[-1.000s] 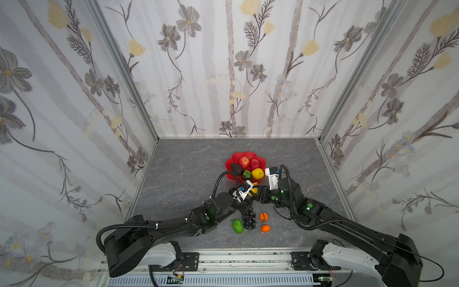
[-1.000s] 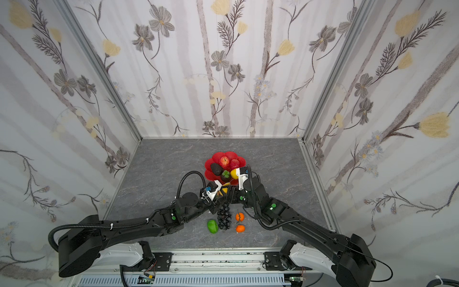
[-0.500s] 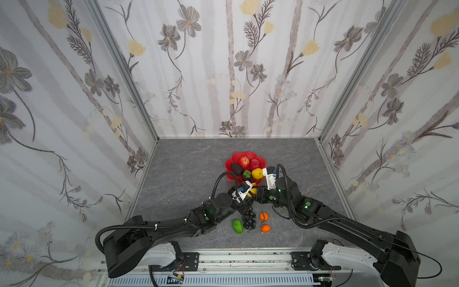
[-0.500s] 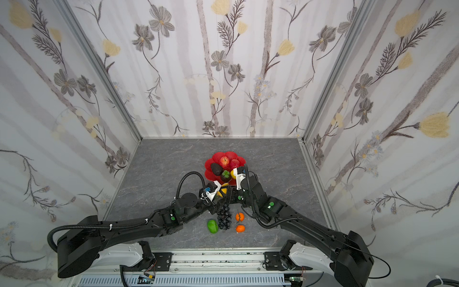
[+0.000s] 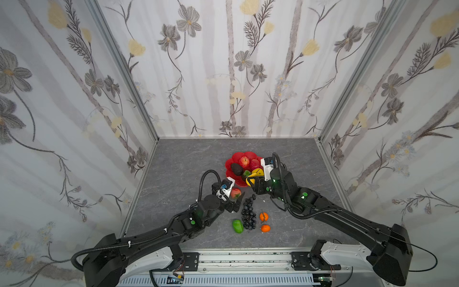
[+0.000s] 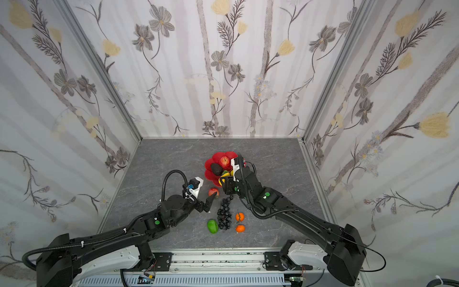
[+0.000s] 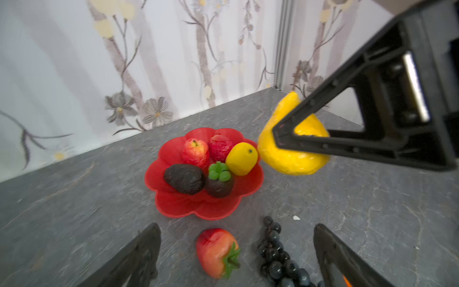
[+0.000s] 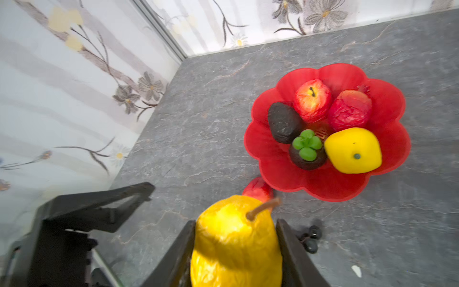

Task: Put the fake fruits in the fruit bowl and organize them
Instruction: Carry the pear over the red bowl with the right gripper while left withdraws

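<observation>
The fruit bowl [image 5: 234, 156] sits mid-table toward the back. Bare grey table [image 5: 186, 174] lies open to its left, right and rear, out to the papered walls [image 5: 223, 74]. Its near side is crowded. A red-orange fruit [image 7: 216, 251] lies just in front of the rim, and the grape bunch [image 5: 249, 213] runs from there toward the front edge, between a green fruit [image 5: 237, 225] and two oranges [image 5: 263, 216]. In the bowl are an apple [image 8: 311, 100], a crumpled red fruit [image 8: 349, 110], a lemon [image 8: 352, 150], an avocado [image 8: 283, 123] and a mangosteen [image 8: 308, 154]; the near petals are bare. The left gripper [image 7: 236, 227] reaches in low from the front left, jaws spread wide to either side of the red-orange fruit and the top grapes, holding nothing. The right gripper [image 8: 235, 222] comes from the front right, raised off the table by the bowl's near right rim. It is clamped on a yellow pear [image 8: 233, 248] whose stem points toward the bowl.
</observation>
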Action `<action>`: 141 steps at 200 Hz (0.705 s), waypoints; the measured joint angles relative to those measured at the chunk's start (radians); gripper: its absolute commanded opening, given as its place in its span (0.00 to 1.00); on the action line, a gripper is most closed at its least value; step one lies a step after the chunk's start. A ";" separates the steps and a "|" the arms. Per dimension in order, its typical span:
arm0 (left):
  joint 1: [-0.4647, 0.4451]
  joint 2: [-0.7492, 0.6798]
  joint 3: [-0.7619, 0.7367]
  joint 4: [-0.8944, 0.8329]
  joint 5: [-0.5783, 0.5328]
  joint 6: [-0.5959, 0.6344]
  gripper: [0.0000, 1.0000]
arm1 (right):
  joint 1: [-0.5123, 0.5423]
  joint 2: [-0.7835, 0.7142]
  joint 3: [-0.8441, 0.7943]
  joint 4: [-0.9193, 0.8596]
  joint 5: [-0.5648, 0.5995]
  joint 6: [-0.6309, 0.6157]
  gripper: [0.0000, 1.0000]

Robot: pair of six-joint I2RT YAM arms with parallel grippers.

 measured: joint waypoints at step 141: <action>0.267 -0.304 -0.155 -0.266 -0.082 -0.195 1.00 | -0.194 0.474 0.491 -0.136 0.029 -0.187 0.42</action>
